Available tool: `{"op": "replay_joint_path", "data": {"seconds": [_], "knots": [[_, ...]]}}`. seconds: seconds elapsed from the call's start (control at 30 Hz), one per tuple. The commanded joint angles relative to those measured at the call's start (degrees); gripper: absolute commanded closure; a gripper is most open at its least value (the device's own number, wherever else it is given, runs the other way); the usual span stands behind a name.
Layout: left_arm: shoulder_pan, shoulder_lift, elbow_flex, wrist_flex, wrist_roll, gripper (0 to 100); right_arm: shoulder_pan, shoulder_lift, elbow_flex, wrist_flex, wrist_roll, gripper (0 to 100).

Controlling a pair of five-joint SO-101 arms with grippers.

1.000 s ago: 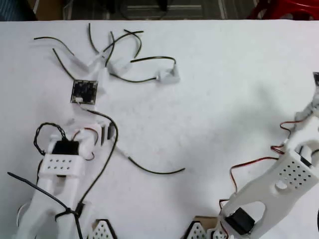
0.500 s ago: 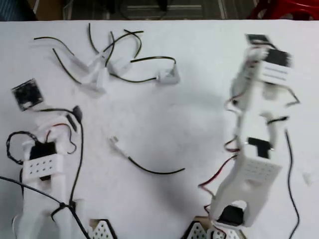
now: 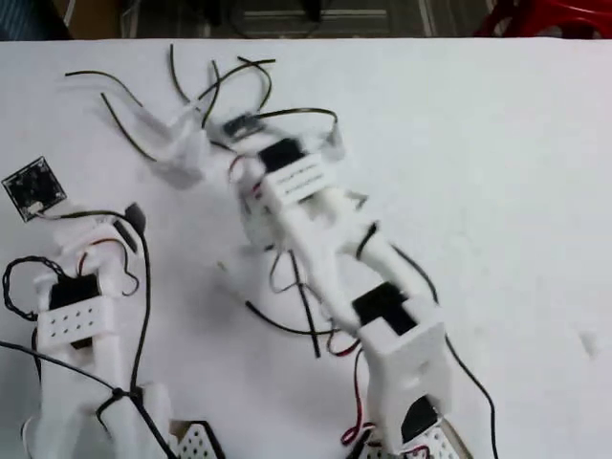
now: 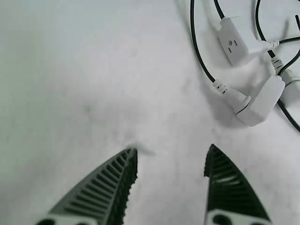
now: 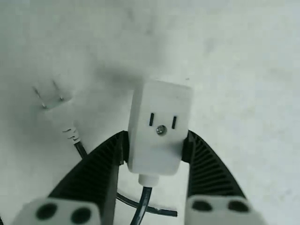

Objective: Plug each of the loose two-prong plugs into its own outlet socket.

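In the right gripper (image 5: 156, 138) sat a white outlet socket (image 5: 159, 124), clamped by its sides. A loose two-prong plug (image 5: 52, 99) lay on the table (image 5: 243, 56) near it, apparently not touching; left gripper (image 4: 171, 151) hung spread wide over bare table.

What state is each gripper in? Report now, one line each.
Left gripper: open, holding nothing.
Right gripper: closed on a white outlet socket.
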Motion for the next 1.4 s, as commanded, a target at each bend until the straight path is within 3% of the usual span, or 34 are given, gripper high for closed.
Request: {"op": "replay_joint_path", "data": {"seconds": [0.0, 0.07, 0.17, 0.33, 0.5, 0.6, 1.03, 1.37], "knots": [[-0.6, -1.8, -0.3, -1.2, 0.6, 76, -1.3, -4.1, 3.6, -2.8, -0.5, 78.4], [-0.6, -1.8, -0.3, -1.2, 0.6, 76, -0.5, -4.1, 5.6, -3.6, 0.6, 71.6], [-0.5, -1.9, -0.3, -1.2, 0.6, 76, 1.6, -4.1, 7.4, -4.7, 8.2, 66.4], [-0.5, -1.9, -0.3, -1.2, 0.6, 76, 9.0, -4.1, 7.6, -5.1, 18.2, 66.5], [-0.2, -1.9, -0.3, -1.2, 0.5, 76, 17.9, -4.2, 7.6, -7.9, 22.3, 66.5], [-0.2, -1.9, -0.3, -1.2, 0.5, 76, 18.9, -4.1, 7.8, -8.2, 22.3, 66.5], [-0.4, -1.9, -0.3, -1.2, 0.6, 76, -4.2, 1.4, 6.5, -9.2, 14.6, 66.5], [-2.7, -2.0, -0.4, -1.2, 1.0, 76, -18.2, 1.5, -8.1, 10.1, 14.3, 66.5]]}}
